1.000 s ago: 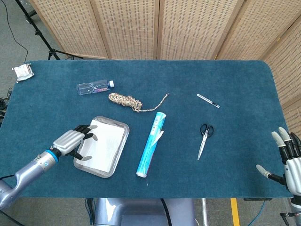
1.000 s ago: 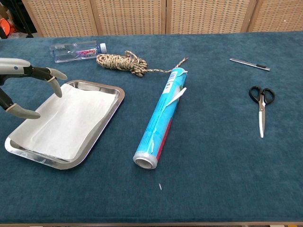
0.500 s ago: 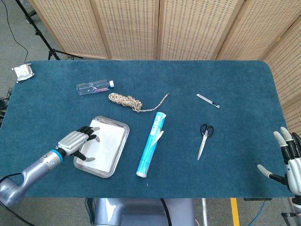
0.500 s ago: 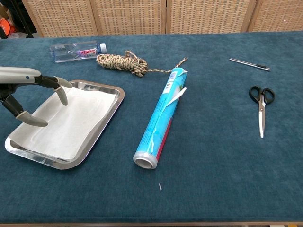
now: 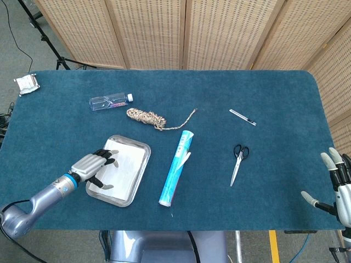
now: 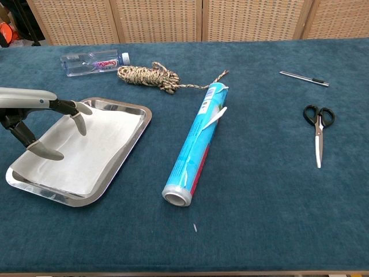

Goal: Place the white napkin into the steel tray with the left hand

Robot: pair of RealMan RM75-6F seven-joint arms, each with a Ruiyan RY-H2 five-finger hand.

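The white napkin (image 5: 125, 166) (image 6: 86, 147) lies flat inside the steel tray (image 5: 147, 158) (image 6: 143, 123) at the front left of the table. My left hand (image 5: 94, 166) (image 6: 40, 120) hovers over the tray's left side with its fingers spread and nothing held. Whether its fingertips touch the napkin I cannot tell. Its forearm runs off toward the front left corner. My right hand (image 5: 335, 187) shows only in the head view, at the table's front right edge, fingers apart and empty.
A blue roll of film (image 5: 176, 167) (image 6: 199, 141) lies just right of the tray. Behind the tray sit a coil of rope (image 5: 148, 116) (image 6: 150, 76) and a plastic bottle (image 5: 111, 102) (image 6: 92, 62). Scissors (image 5: 238, 161) (image 6: 318, 130) and a pen (image 5: 242, 117) (image 6: 304, 78) lie right.
My left hand has sunk a little toward the tray, empty throughout. The napkin lies as before in the tray. The right hand stayed still.
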